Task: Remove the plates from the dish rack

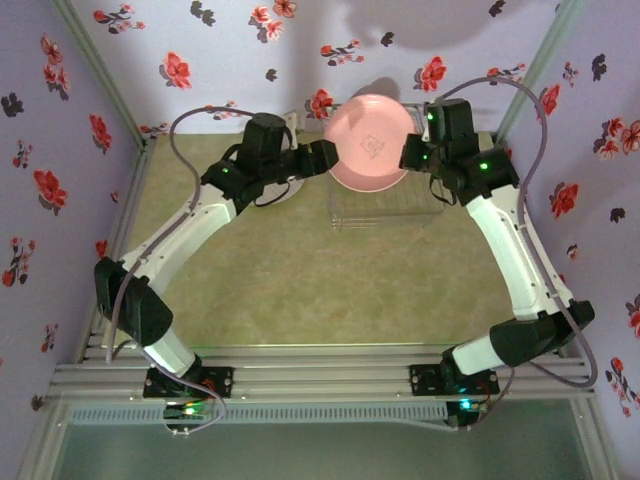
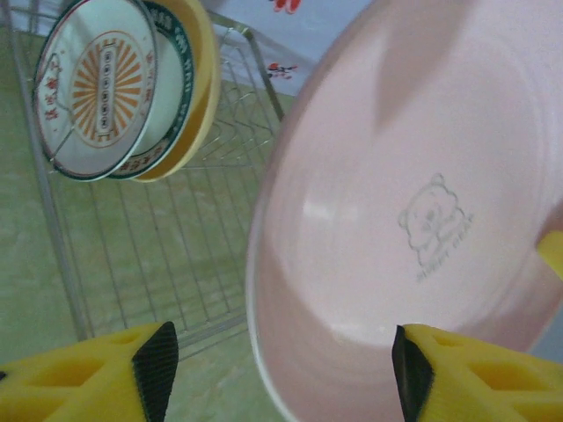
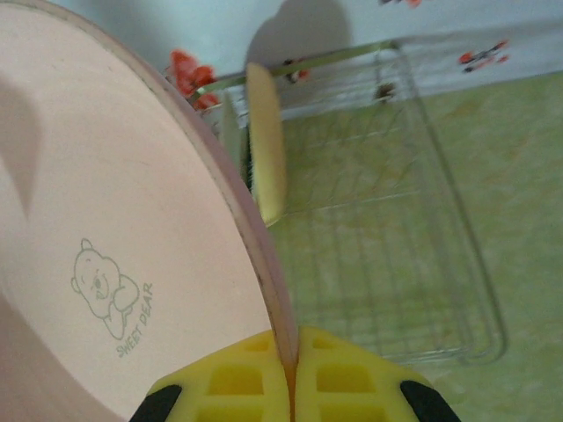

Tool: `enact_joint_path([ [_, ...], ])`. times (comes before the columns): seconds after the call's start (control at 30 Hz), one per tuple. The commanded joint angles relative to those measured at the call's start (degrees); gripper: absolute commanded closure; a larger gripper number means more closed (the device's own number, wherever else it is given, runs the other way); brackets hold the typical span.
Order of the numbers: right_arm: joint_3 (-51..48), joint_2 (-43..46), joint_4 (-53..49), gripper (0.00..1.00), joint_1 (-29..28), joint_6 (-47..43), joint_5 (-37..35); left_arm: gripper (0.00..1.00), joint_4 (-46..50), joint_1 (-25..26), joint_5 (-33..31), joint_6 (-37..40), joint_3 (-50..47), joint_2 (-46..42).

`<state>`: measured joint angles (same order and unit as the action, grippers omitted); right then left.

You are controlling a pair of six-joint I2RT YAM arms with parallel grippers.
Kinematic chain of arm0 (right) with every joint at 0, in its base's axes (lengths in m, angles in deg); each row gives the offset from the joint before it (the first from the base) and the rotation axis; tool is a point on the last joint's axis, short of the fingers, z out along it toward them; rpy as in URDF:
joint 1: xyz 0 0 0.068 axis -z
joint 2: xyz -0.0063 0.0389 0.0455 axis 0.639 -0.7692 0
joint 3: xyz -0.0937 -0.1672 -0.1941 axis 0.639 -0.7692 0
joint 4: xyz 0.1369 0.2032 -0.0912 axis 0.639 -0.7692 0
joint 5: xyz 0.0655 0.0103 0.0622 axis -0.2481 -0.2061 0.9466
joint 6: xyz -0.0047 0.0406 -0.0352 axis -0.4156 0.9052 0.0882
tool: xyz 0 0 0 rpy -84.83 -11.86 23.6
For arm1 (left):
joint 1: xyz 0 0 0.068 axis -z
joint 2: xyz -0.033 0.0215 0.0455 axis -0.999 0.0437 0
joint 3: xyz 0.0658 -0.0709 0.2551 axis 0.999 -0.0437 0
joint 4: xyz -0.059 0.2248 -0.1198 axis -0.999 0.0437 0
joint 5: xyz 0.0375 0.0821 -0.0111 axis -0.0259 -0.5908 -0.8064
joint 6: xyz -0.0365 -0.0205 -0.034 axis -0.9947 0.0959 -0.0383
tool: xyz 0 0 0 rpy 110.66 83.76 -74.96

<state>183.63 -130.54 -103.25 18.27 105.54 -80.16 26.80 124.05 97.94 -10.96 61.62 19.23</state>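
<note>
Done: pink plate [image 1: 368, 140] is out of the rack [image 1: 380, 212], held upright in the air over its back part and not yet set down.
Right hand [image 3: 290, 374]: pinching the pink plate's rim.
Left hand [image 2: 283, 362]: spread, one finger on either side of the plate's near rim, with no grip to be seen.
Left to do: at least three plates stand in the rack: white plate [image 2: 97, 88], a green-rimmed one behind it, and yellow plate [image 2: 201, 79].
Edges: the rack's raised back wire and the flowered wall [image 1: 300, 50] are close behind the plates.
Room: bare tabletop [image 1: 300, 290] in front of the rack, between the arms, looks the widest place to set it down.
</note>
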Motion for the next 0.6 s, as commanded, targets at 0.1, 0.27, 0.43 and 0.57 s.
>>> enact_joint_path([
  [0.1,-0.5,1.1,0.9,1.00,0.3,3.9,9.6,0.48,7.8,0.3,-5.6,3.1,3.5,1.4],
  [0.27,-0.4,0.2,1.0,1.00,0.3,4.0,11.4,0.79,9.1,0.3,-7.3,2.6,3.1,1.0],
  [0.43,-1.0,-0.2,1.7,1.00,0.3,3.3,13.2,1.00,10.1,0.3,-8.2,2.1,2.2,0.0],
  [0.57,-1.0,-0.5,1.8,0.73,0.3,1.9,16.1,1.00,11.0,0.2,-8.4,1.9,1.2,-1.5],
])
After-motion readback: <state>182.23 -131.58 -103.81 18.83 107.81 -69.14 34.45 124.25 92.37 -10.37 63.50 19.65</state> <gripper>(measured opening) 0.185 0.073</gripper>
